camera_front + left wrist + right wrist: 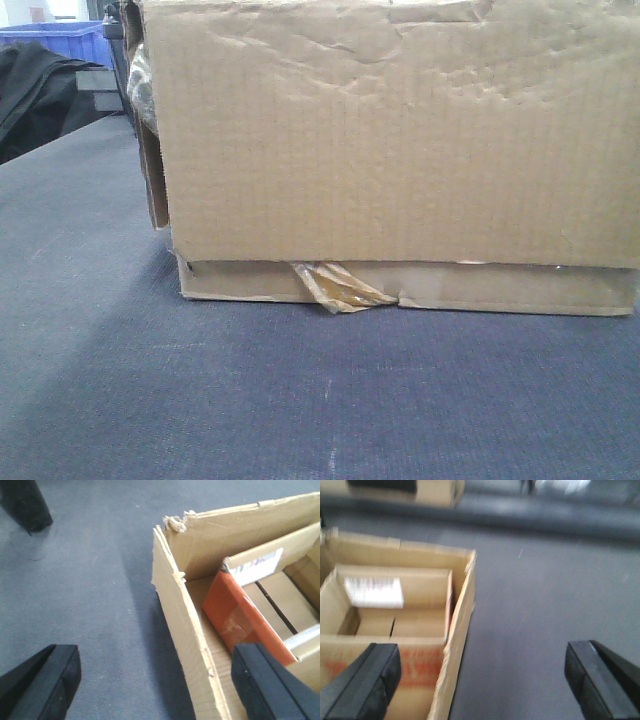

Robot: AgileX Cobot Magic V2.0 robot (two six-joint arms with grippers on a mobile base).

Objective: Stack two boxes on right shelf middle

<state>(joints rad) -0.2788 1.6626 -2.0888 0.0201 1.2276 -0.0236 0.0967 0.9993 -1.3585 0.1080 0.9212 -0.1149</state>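
The plain carton sits on the tabletop right ahead of me, with the red-printed box nested inside it. My left gripper is spread wide astride the carton's left wall, one finger inside and one outside. The right gripper is likewise apart across the right wall. I'd lower both evenly, pinch the walls deep and lift level, since the cardboard is dented and the bottom tape is peeling. A shelf is in view. A blue bin and a dark cloth lie far left, close together.
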